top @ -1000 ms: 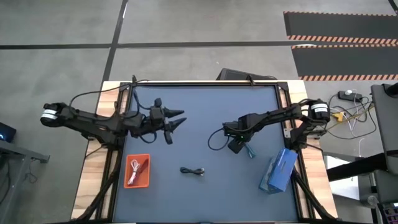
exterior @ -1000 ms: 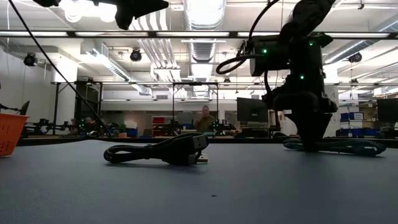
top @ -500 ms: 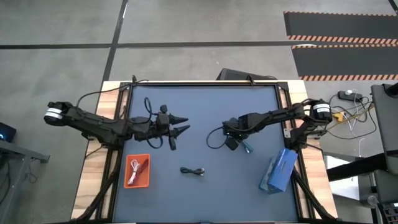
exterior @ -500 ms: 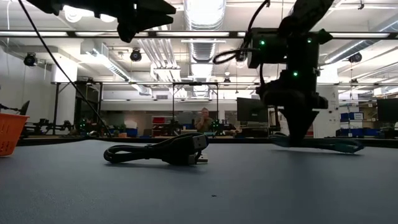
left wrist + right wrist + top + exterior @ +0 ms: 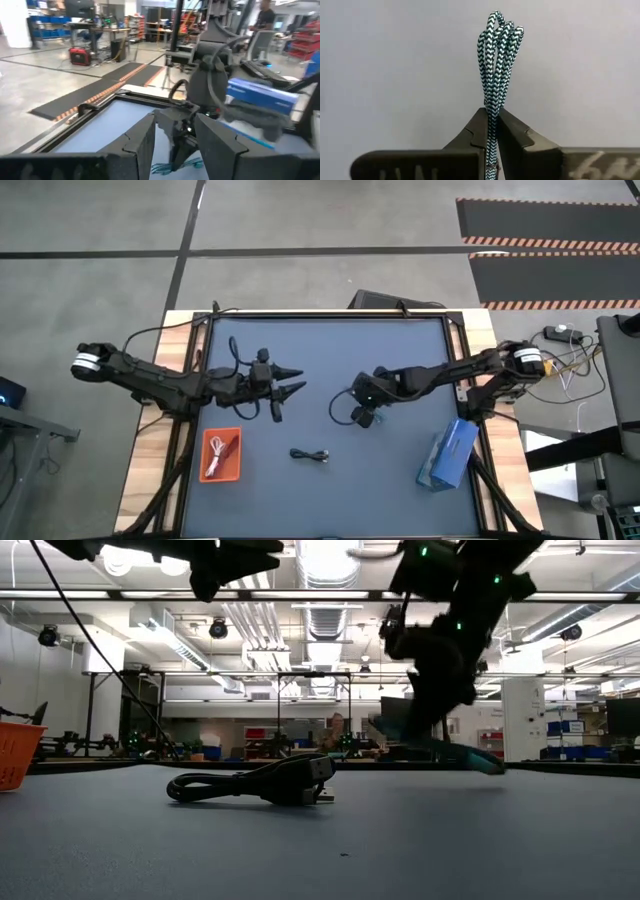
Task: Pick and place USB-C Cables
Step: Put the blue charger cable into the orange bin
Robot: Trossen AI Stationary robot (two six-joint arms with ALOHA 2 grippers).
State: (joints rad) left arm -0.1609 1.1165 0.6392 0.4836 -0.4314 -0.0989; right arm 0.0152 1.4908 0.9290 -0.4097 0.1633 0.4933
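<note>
Nearest me, the black cable [image 5: 262, 784] lies loose mid-table. Beyond it my right gripper [image 5: 492, 120] pinches the teal cable [image 5: 498, 60] by one end, apparently lifted clear; it could slip free. Left gripper [image 5: 285, 381] hovers, jaws spread, near the orange tray [image 5: 222, 455].

Four cables are counted: one black cable [image 5: 310, 455] lying on the surface [image 5: 320, 350], one teal cable [image 5: 497, 60] clamped in the right tool [image 5: 492, 125], and one white cable [image 5: 213, 460] and one pink cable [image 5: 224, 446] in the tray. One orange tray [image 5: 236, 472] is counted. One blue box [image 5: 450, 453] is counted. Two arms are counted, each with one tool; the left tool [image 5: 285, 383] is seen with its fingers apart.
</note>
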